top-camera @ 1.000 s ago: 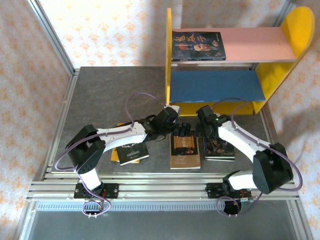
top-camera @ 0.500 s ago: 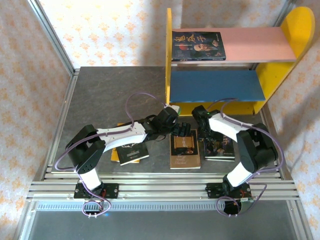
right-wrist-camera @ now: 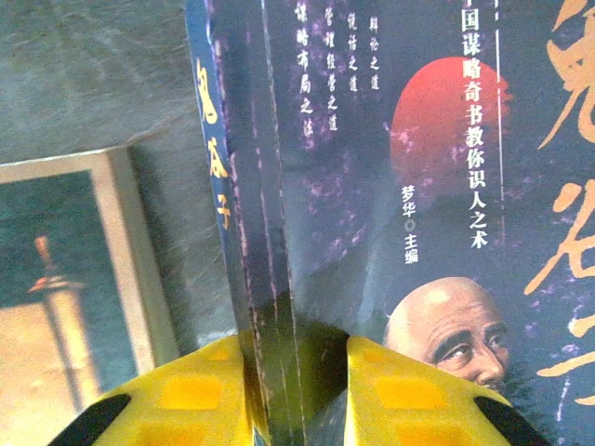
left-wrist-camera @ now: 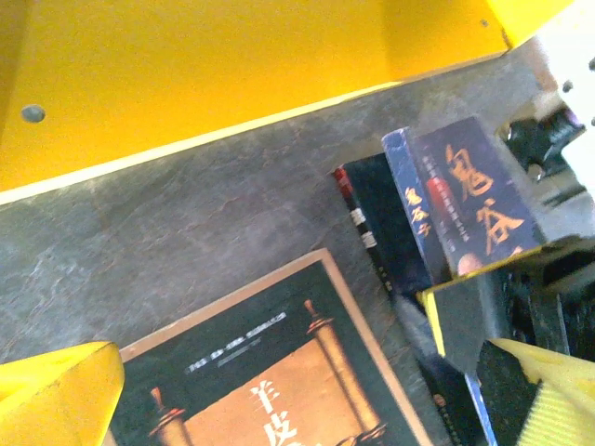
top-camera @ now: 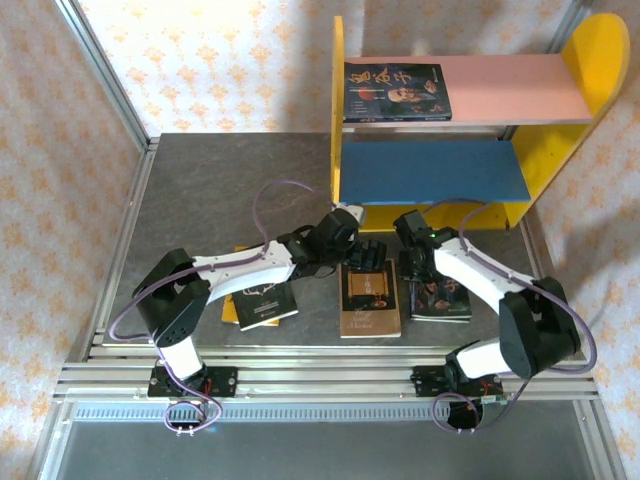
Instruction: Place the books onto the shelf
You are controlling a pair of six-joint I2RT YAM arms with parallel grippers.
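The right pincer [right-wrist-camera: 297, 395] is clamping the spine edge of the dark portrait book [right-wrist-camera: 418, 186], one yellow pad on each side. It is holding that edge tilted up off the worktop [top-camera: 200, 200], and the rest of the cover is stretching away ahead of the fingers. A second dark book [left-wrist-camera: 376, 218] is lying under the raised one. Just to this pincer's left, the brown book with the framed picture [top-camera: 370, 300] is lying flat. The left pincer [top-camera: 365, 255] is hovering over the far end of that brown book with its fingers spread wide, gripping nothing, and the right pincer is sitting close on its right. Back toward the left arm's base, the black book with the white title [top-camera: 268, 300] is lying on the plain yellow book [top-camera: 230, 312]. Beyond both pincers the shelf [top-camera: 590, 50] is standing, with another dark book [top-camera: 397, 92] lying flat on its pink board [top-camera: 520, 90] and the blue board [top-camera: 430, 172] sitting below.
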